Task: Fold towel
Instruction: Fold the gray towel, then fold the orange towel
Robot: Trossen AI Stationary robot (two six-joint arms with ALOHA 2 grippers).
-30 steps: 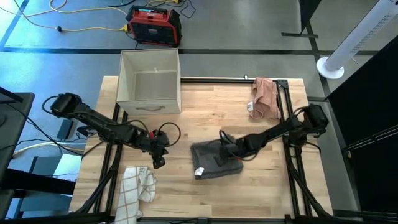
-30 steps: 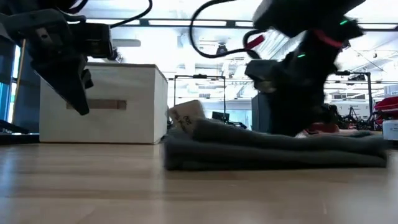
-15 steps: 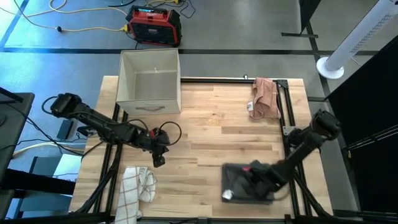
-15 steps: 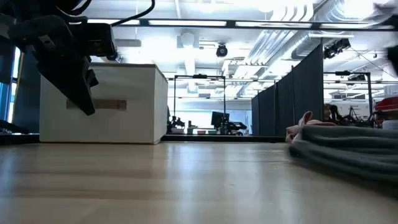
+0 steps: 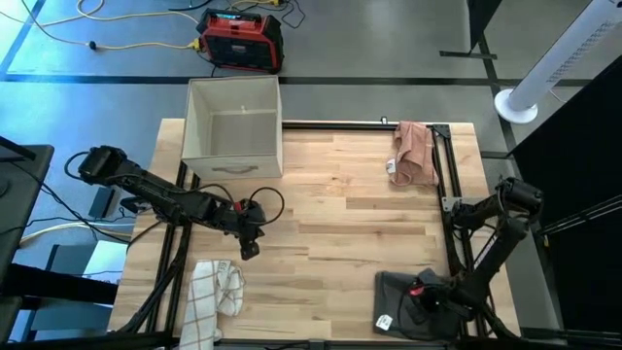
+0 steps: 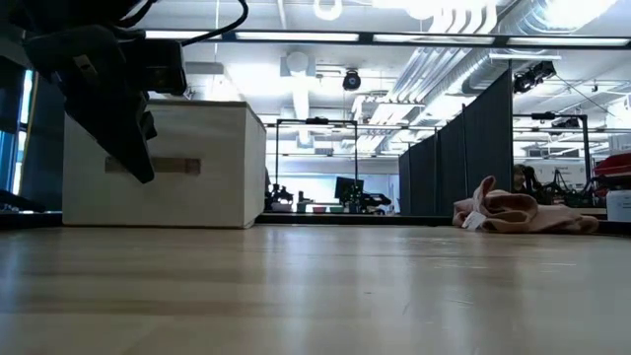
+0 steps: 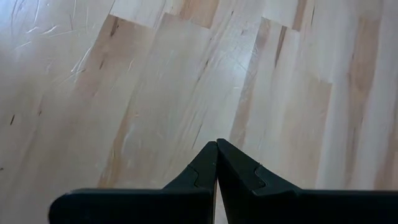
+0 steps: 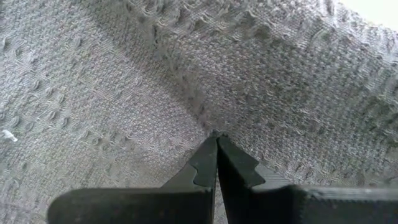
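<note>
The right claw [image 5: 420, 295] is pinched shut, pressing on the folded grey towel [image 5: 400, 309] at the desk's [image 5: 340, 209] near right corner. The towel looks soft, light and floppy; grab an edge. The left claw [image 5: 247, 252] is shut and empty, well apart.

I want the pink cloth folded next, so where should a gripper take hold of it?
Probably by its near end: the pink cloth lies bunched along the table's far right edge, against the frame rail. Come from above on its table-centre side, where bare wood leaves the fingers room; the rail crowds the other side.
</note>
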